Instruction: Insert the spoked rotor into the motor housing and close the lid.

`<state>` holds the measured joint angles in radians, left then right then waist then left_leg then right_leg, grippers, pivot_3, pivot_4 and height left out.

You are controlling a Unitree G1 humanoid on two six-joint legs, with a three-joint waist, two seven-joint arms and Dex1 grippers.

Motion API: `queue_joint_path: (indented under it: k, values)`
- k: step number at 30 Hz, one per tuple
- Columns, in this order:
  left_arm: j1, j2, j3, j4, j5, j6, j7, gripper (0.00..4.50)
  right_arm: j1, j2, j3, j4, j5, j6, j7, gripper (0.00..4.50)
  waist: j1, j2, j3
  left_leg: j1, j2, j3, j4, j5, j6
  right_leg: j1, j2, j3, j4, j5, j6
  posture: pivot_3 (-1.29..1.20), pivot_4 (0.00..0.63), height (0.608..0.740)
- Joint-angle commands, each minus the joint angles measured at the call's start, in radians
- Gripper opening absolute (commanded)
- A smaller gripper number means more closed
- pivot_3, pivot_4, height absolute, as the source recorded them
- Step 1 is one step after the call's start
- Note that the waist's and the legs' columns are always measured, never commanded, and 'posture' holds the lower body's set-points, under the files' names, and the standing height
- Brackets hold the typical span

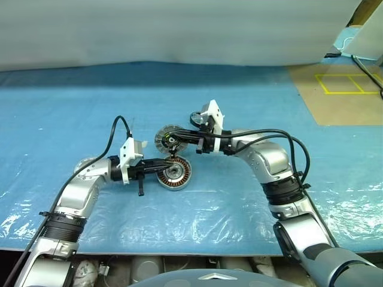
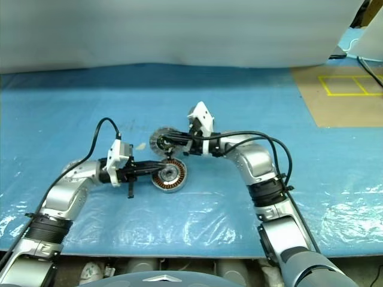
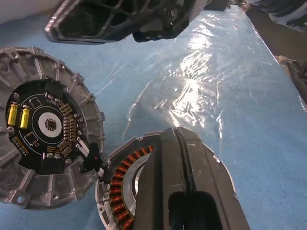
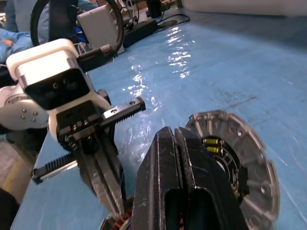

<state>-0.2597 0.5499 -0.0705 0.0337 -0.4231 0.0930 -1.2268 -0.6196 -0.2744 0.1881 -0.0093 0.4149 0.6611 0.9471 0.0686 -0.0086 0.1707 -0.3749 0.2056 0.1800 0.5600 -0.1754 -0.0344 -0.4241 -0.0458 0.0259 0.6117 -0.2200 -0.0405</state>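
The housing (image 1: 176, 174) lies on the blue-covered tabletop (image 1: 239, 197), near centre, open face up, copper windings ringed round a bare hub. No rotor is seated in it yet.

The left gripper (image 1: 157, 170) is brought in from the left, roughly level, tips above the housing, near its hub. Its jaws are clenched tight. The rim is not pinched; whether it is braced cannot be told.

The lid (image 1: 164, 139) lies on the tabletop, just beyond the housing, under the right gripper (image 1: 179, 142), whose jaws reach in over it from the right, shut and empty. In the left wrist view its inner face is seen, with a black circuit board (image 3: 45, 124) in it. A short wire (image 3: 91, 160) seems to run from lid to housing. The lid is likely kept close and swung aside for that reason, so the wire is not strained and the housing mouth is left free.

A dark-rimmed round part (image 1: 196, 118) lies on the far side of the right wrist, partly hidden, taken to be the rotor.

Stage is judged early: insertion is not done and the lid is not closed. The right gripper is empty and free for the rotor to be fetched. The wire could snag if the lid is pulled too far.
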Motion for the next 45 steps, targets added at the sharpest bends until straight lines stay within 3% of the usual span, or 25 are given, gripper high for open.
queue_joint_path:
  k: [1, 8, 12, 16, 20, 26, 27, 35, 45]
  values:
    - [0.008, 0.023, 0.046, -0.065, -0.037, 0.017, 0.008, 0.02, 0.013, -0.034, -0.025, -0.081, 0.031, -0.001, 0.011, 0.0, 0.001, 0.0, 0.0, 0.0, 0.0, 0.0, 0.0, 0.0, 0.0, 0.0, 0.0, 0.0, 0.0, 0.0, 0.0, 0.0, 0.15, 0.74]
    - [0.062, 0.095, 0.138, -0.059, -0.054, 0.04, 0.021, 0.02, 0.046, -0.126, -0.117, -0.072, -0.053, -0.074, -0.125, 0.0, 0.001, 0.0, 0.0, 0.0, 0.0, 0.0, 0.0, 0.0, 0.0, 0.0, 0.0, 0.0, -0.001, 0.0, 0.0, 0.0, 0.15, 0.74]
    - [0.059, 0.09, 0.171, -0.052, -0.063, 0.057, 0.058, 0.02, 0.067, -0.174, -0.107, -0.025, -0.145, -0.155, -0.184, 0.0, 0.001, 0.0, 0.0, -0.001, 0.0, 0.0, -0.001, 0.0, 0.0, 0.0, 0.0, 0.0, -0.003, 0.0, 0.0, 0.0, 0.15, 0.74]
    - [0.011, 0.07, 0.163, -0.03, -0.059, 0.058, 0.071, 0.0, 0.038, -0.194, -0.063, 0.092, -0.235, -0.241, -0.192, 0.86, 0.001, 0.0, 0.0, -0.001, -0.001, 0.001, -0.001, 0.0, 0.0, 0.0, 0.0, 0.0, -0.002, 0.0, 0.0, 0.0, 0.15, 0.74]
    - [-0.018, 0.064, 0.155, -0.014, -0.056, 0.061, 0.063, 0.0, -0.058, -0.195, -0.029, 0.244, -0.288, -0.326, -0.15, 2.26, -0.005, 0.0, 0.0, -0.001, -0.001, 0.001, 0.0, 0.0, 0.0, 0.0, 0.0, 0.0, -0.002, 0.0, 0.0, 0.0, 0.15, 0.74]
    - [-0.032, 0.064, 0.158, 0.006, -0.042, 0.042, 0.057, 0.0, -0.292, -0.17, 0.001, 0.674, -0.374, -0.528, -0.103, 4.3, -0.016, 0.0, 0.0, -0.002, -0.001, 0.001, 0.002, 0.0, 0.0, 0.0, 0.0, -0.001, 0.0, 0.0, 0.0, 0.0, 0.15, 0.74]
    - [-0.025, 0.063, 0.159, -0.004, -0.045, 0.043, 0.059, 0.0, -0.334, -0.158, 0.005, 0.749, -0.382, -0.549, -0.083, 4.46, -0.017, 0.0, 0.0, -0.002, -0.001, 0.001, 0.002, 0.0, 0.0, 0.0, 0.0, -0.001, 0.0, 0.0, 0.0, 0.0, 0.15, 0.74]
    - [0.025, 0.054, 0.155, -0.055, -0.044, 0.042, 0.076, 0.0, -0.618, -0.04, -0.04, 1.208, -0.423, -0.617, -0.077, 4.46, -0.023, 0.0, 0.0, -0.014, 0.0, 0.0, 0.008, 0.0, 0.001, -0.012, 0.0, -0.004, 0.01, -0.001, -0.003, 0.0, 0.15, 0.74]
    - [0.077, 0.054, 0.141, -0.139, -0.077, 0.073, 0.064, 0.0, -0.697, 0.039, -0.049, 1.336, -0.509, -0.584, -0.131, 4.46, -0.021, 0.001, 0.001, -0.021, 0.002, -0.003, 0.015, 0.0, 0.001, -0.015, 0.0, -0.008, 0.013, -0.001, -0.005, 0.0, 0.15, 0.74]
